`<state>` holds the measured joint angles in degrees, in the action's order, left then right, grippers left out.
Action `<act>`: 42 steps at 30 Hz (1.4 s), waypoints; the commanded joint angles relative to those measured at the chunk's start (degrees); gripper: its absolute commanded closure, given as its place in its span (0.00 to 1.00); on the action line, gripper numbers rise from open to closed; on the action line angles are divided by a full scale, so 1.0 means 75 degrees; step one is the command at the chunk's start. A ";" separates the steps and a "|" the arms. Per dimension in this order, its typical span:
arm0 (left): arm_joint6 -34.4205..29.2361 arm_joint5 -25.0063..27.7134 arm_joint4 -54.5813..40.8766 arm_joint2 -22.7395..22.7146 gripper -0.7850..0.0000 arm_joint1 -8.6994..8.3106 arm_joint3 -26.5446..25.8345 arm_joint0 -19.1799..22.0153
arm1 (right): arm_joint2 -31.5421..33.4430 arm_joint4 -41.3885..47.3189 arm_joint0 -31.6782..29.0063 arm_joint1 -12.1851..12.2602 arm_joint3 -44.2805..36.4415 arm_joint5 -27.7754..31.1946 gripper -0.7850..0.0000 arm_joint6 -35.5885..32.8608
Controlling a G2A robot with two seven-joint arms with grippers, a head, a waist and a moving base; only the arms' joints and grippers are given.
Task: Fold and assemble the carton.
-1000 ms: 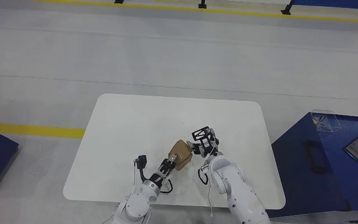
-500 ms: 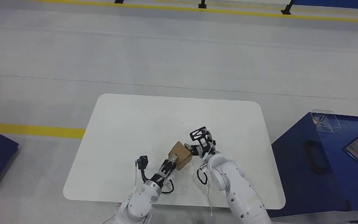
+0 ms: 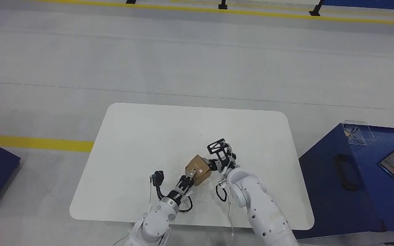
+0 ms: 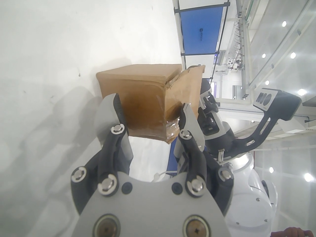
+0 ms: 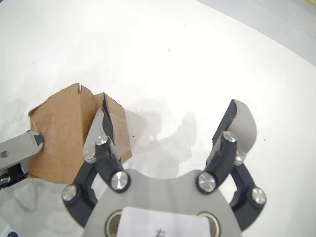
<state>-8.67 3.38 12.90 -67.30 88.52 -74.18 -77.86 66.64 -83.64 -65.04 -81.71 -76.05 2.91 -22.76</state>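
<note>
Brown cardboard cube-shaped carton (image 3: 198, 167) on smooth white table (image 3: 154, 135), pinched by left gripper (image 4: 150, 103); right gripper (image 5: 170, 114) wide, just beside it.

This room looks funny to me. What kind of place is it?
Probably a big workshop or factory hall: wide grey floor, yellow lines painted on it, and a white work table with a box.

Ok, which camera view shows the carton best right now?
Left wrist view: the carton sits large and central, two faces and a flap visible. The right wrist view has it at the edge, partly behind the right gripper. The top view shows it small.
</note>
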 commanded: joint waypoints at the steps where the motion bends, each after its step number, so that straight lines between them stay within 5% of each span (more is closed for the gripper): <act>1: 0.0026 0.0005 0.0001 0.0018 0.50 -0.0002 0.0007 0.0003 | 0.0010 -0.0002 0.0004 0.0002 -0.0011 -0.0011 0.00 -0.0009; 42: 0.0206 -0.0148 -0.0132 0.0223 0.44 -0.0056 0.0097 0.0271 | 0.0093 0.0189 0.0139 0.0005 0.0199 -0.0086 0.00 -0.0003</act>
<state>-7.18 2.47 11.82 -65.71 88.09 -73.62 -75.98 67.33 -82.25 -64.02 -81.68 -74.56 2.20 -22.80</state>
